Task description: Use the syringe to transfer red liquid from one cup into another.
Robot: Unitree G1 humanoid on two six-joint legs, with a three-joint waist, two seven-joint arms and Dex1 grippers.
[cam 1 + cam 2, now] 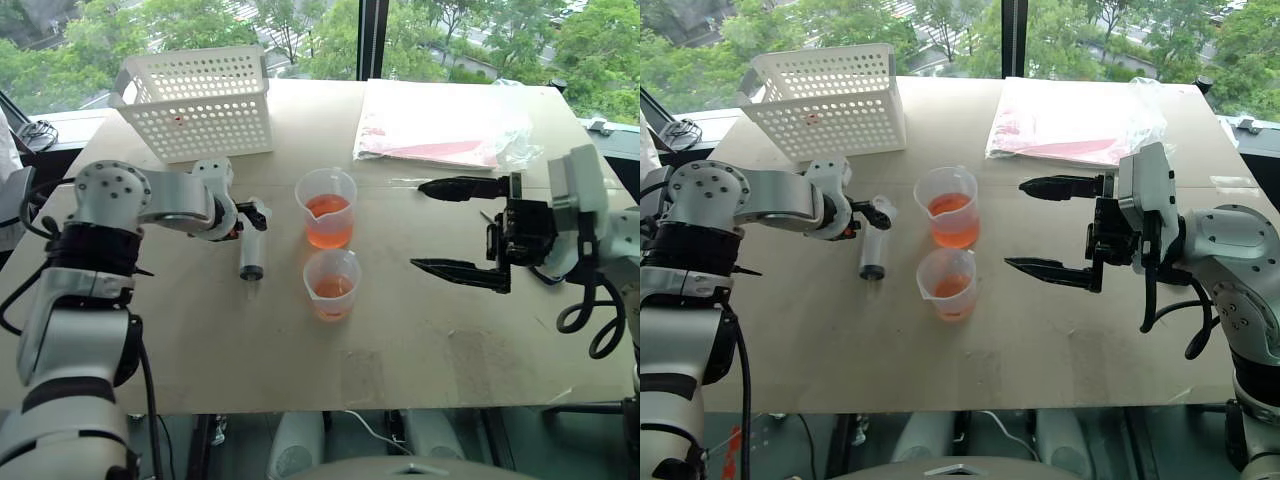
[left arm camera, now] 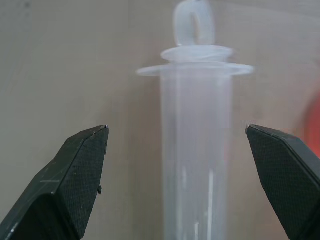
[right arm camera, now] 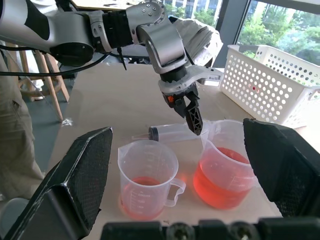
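Note:
The clear syringe (image 1: pixel 251 255) lies flat on the table, left of the cups, with its dark plunger seal toward the front edge. My left gripper (image 1: pixel 254 216) points down over its flange end. Its fingers (image 2: pixel 82 165) stand open on either side of the barrel (image 2: pixel 196 150) without touching it. The taller, wider cup (image 1: pixel 327 208) stands behind the shorter cup (image 1: pixel 331 284). Each holds red liquid (image 1: pixel 329 230), and the taller one holds more. My right gripper (image 1: pixel 417 226) hovers open to the right of the cups, pointing at them with nothing in it.
A white perforated basket (image 1: pixel 195 100) stands at the back left. A crumpled clear plastic bag over a red-and-white sheet (image 1: pixel 440 125) lies at the back right. A person (image 3: pixel 17 130) stands off the table's front side.

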